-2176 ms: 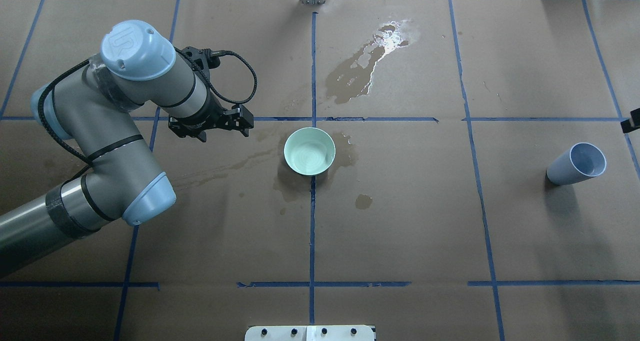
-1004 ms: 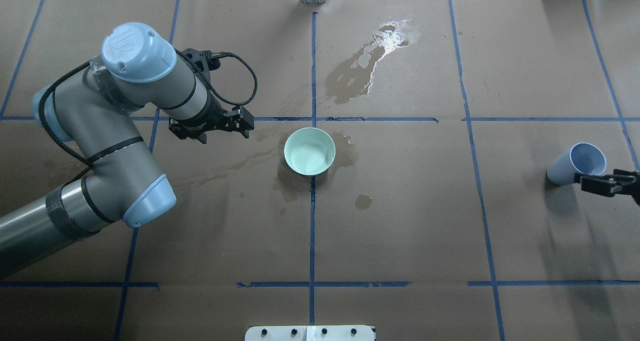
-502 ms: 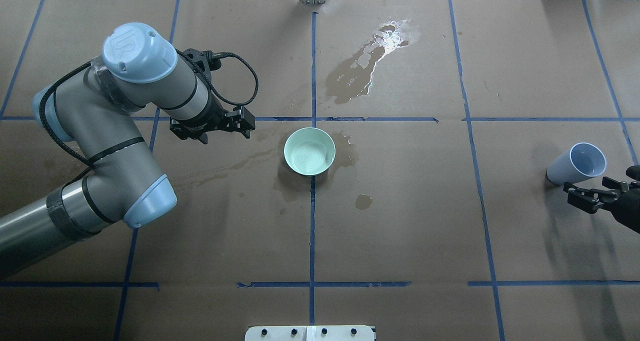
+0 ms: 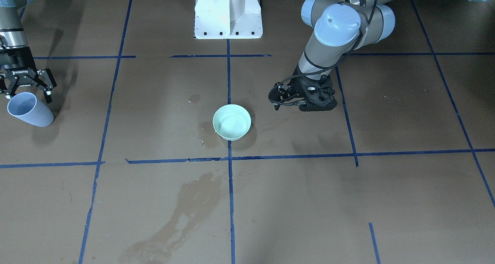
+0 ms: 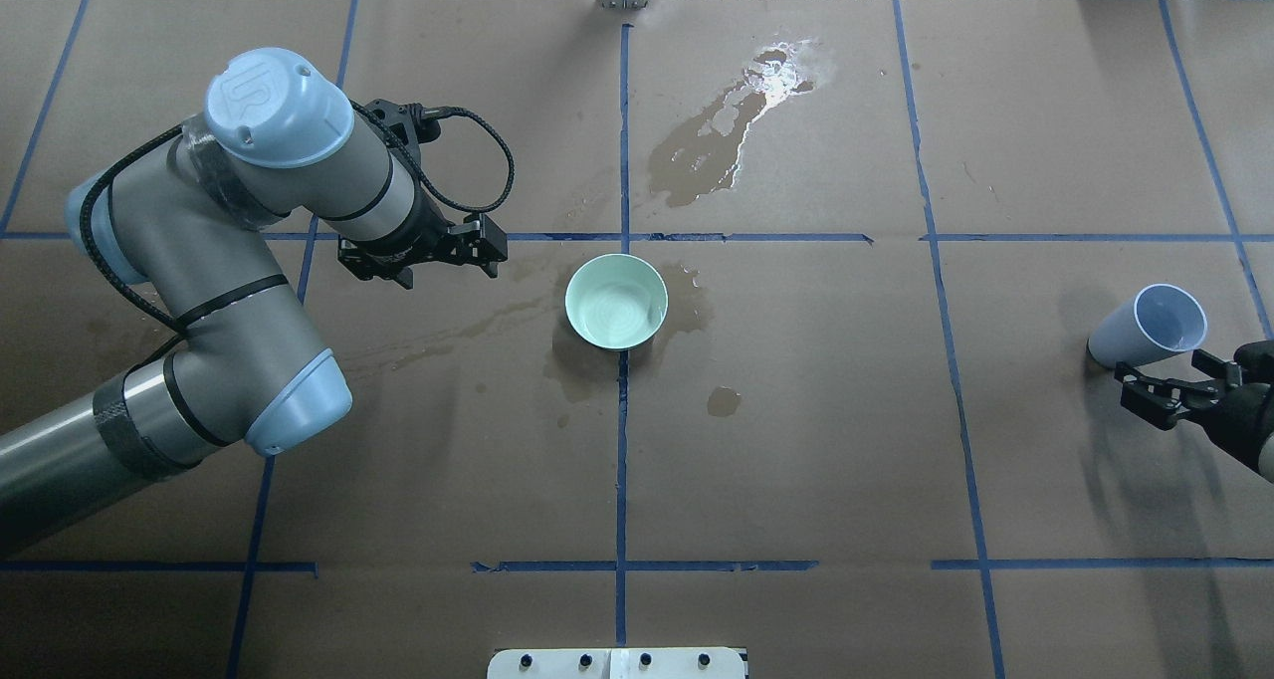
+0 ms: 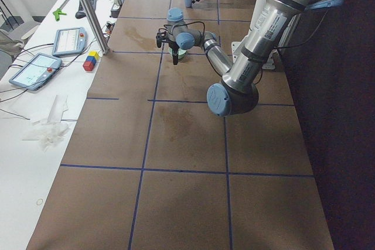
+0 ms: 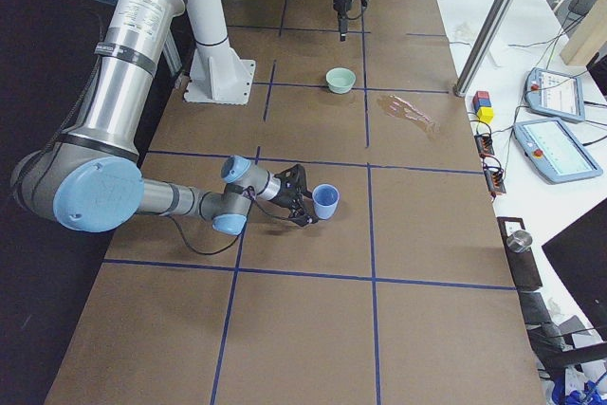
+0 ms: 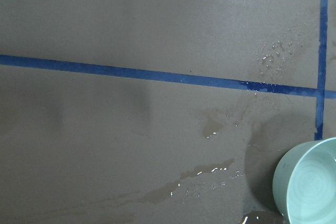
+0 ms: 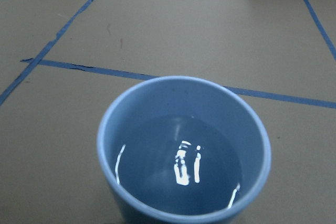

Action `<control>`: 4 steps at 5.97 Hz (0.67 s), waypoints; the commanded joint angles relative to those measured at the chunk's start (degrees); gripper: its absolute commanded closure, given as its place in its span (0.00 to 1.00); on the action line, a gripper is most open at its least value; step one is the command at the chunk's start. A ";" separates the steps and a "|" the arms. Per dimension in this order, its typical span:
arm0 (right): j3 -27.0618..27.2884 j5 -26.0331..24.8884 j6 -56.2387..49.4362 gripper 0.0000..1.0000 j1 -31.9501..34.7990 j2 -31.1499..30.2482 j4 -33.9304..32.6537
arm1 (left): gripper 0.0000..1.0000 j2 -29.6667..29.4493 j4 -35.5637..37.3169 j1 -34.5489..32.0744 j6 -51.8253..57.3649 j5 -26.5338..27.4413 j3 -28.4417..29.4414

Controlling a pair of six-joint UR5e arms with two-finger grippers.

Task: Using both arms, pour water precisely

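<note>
A pale blue cup [image 5: 1150, 326] stands at the table's right end and holds clear water [image 9: 181, 166] with white glints. My right gripper [image 5: 1165, 392] is open just on the near side of the cup, not touching it; it also shows in the front view [image 4: 26, 86], above the cup [image 4: 29, 109]. A mint-green bowl [image 5: 616, 301] sits at the table's centre; I cannot tell whether it holds water. My left gripper [image 5: 448, 266] points down, open and empty, a little left of the bowl, whose rim shows in the left wrist view [image 8: 310, 182].
Brown wet stains surround the bowl [image 5: 687, 296], and a larger glinting puddle [image 5: 737, 126] lies beyond it. The white pedestal [image 4: 228, 12] stands at the robot's side. Blue tape lines [image 5: 622, 460] grid the brown paper.
My right gripper came in from the right edge and settled open at the near side of the blue cup. The left arm barely moved.
</note>
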 commanded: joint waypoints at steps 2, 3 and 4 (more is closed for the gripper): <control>-2.08 -1.51 -0.42 0.00 -0.06 2.73 0.06 | 0.00 0.06 0.00 0.03 0.00 0.00 0.06; -2.25 -1.86 -0.85 0.00 -0.06 2.82 0.15 | 0.00 0.06 0.00 0.03 0.00 0.00 -0.03; -2.26 -2.65 -0.86 0.00 0.03 2.99 0.15 | 0.00 0.06 0.00 0.03 0.00 0.00 -0.03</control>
